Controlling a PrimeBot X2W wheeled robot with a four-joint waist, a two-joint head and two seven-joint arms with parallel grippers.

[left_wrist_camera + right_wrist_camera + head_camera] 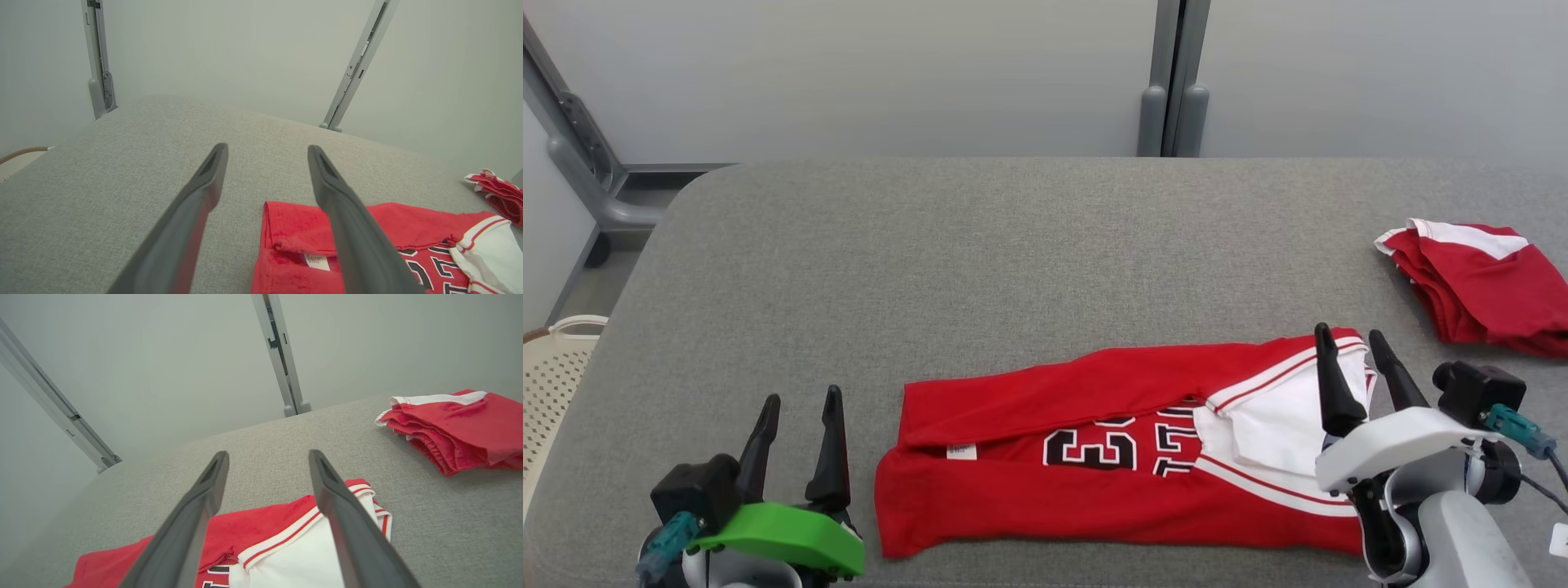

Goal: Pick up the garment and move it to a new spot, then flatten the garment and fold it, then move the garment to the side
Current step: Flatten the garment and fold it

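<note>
The garment [1094, 457] is a red jersey with black-and-white numbers and white trim, folded into a long band along the near edge of the grey table [1013, 261]. Its hem end with a white label shows in the left wrist view [294, 232], its white-trimmed end in the right wrist view [286, 547]. My left gripper [800, 404] stands open just left of the jersey, nothing between its fingers. At the jersey's right end, over the white part, my right gripper [1347, 339] hovers open and holds nothing.
A second folded red garment with a white band [1478, 282] lies at the table's right edge, also in the right wrist view [457, 424]. A cream basket [551, 367] stands on the floor to the left. Grey frame posts [1172, 98] rise behind the table.
</note>
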